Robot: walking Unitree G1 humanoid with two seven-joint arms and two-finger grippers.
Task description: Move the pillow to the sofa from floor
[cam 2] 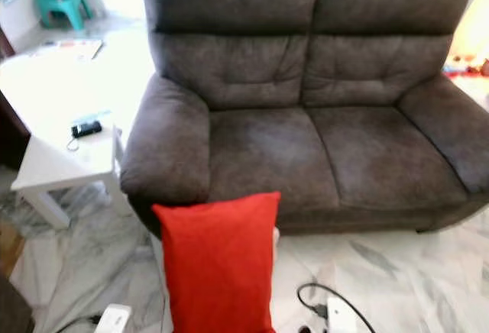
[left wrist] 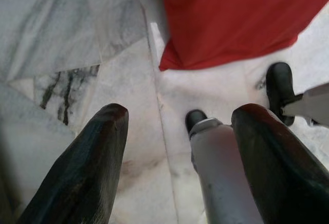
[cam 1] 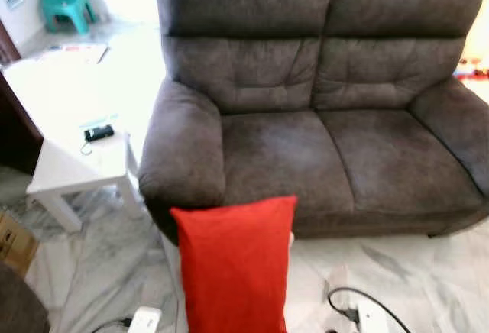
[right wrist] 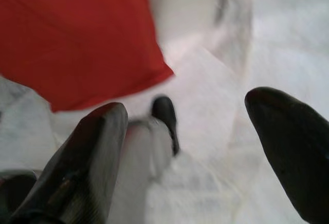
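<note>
**Red pillow upright on the floor before the sofa**

A red pillow stands upright on the pale marble floor, just in front of the dark grey two-seat sofa, near the sofa's armrest on the robot's left. Both seat cushions of the sofa lie bare behind it.

The left gripper hangs above the floor with its two black fingers spread apart and nothing between them; the pillow's lower corner lies just ahead of the fingertips, not touching them. The right gripper is likewise released, its fingers wide apart over the marble, with the red fabric ahead of them (this picture is somewhat blurred). Silver limbs with black tips show beyond each gripper; what they belong to I cannot tell.

To the robot's left of the sofa stands a small white side table with a dark device on it. A teal plastic stool sits far back by the wall. Near the pillow show black cables and white parts of the robot's own arms.
</note>
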